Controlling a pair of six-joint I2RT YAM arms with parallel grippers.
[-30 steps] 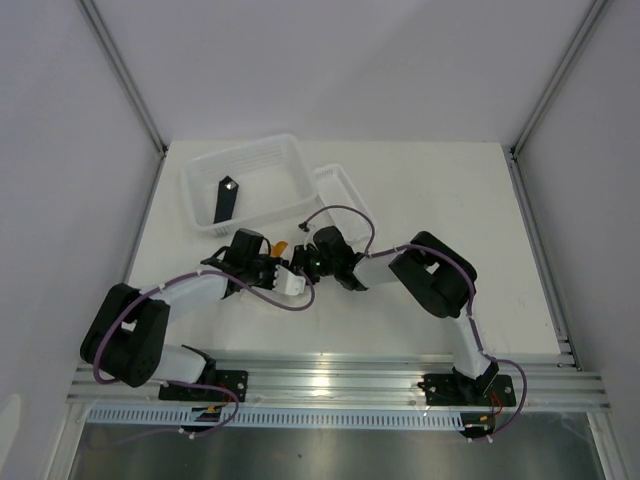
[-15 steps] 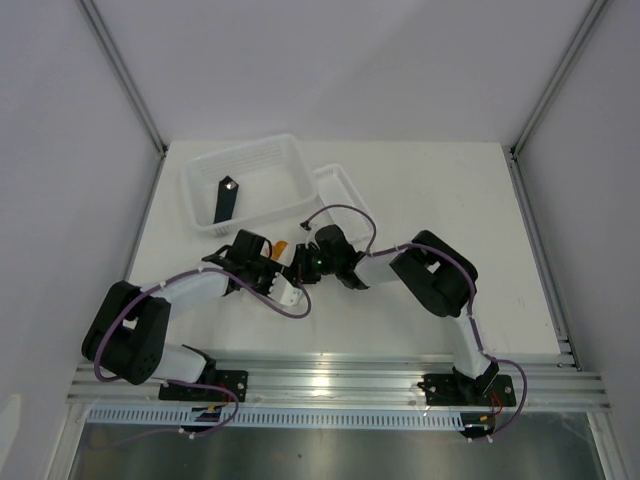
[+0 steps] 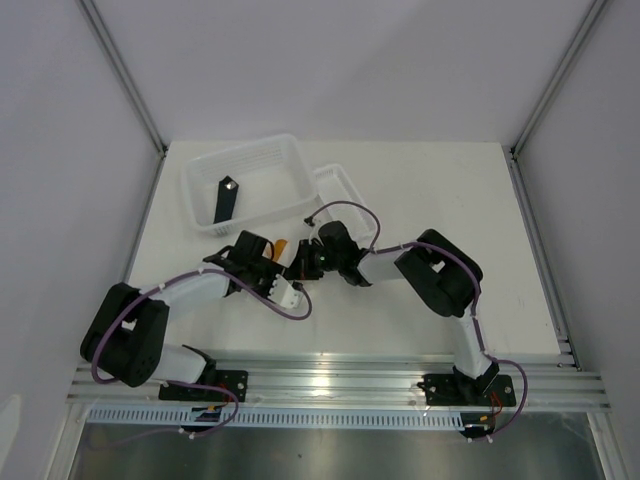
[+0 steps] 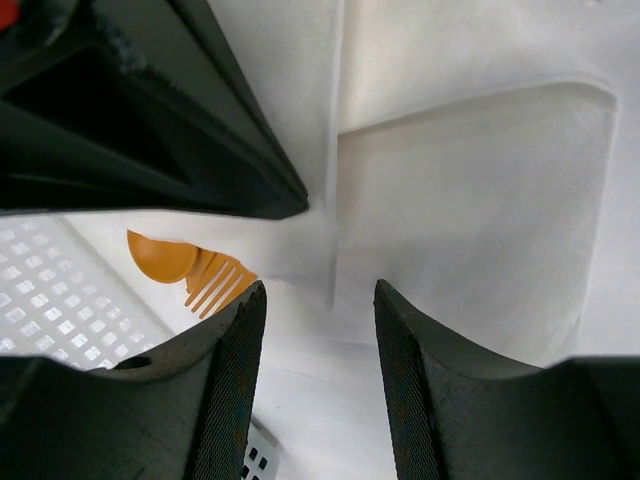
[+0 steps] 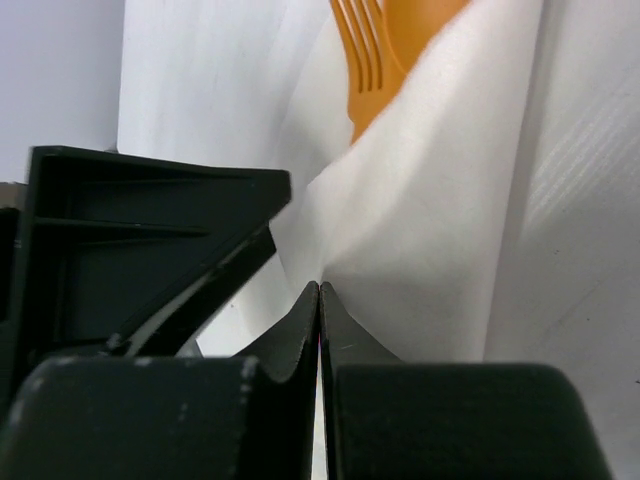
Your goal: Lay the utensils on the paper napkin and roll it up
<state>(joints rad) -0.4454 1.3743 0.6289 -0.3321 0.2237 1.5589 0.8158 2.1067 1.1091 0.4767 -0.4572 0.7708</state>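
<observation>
Left tool (image 4: 320, 300) stood with jaws a narrow gap apart. A folded edge of the paper napkin (image 4: 470, 210) lay between and beyond them on the worktop (image 3: 450, 200). Utensils (image 4: 195, 272) lay partly wrapped, just beside the white tray (image 4: 60, 290). Spoon bowl and fork tines stuck out of the napkin toward that tray; handles were hidden, long axis running back under the fold. Right tool (image 5: 319, 290) had jaws pressed together on the napkin's raised edge. Since a second earlier, the right wrist had edged slightly toward the tray; the orange tips stayed put.
</observation>
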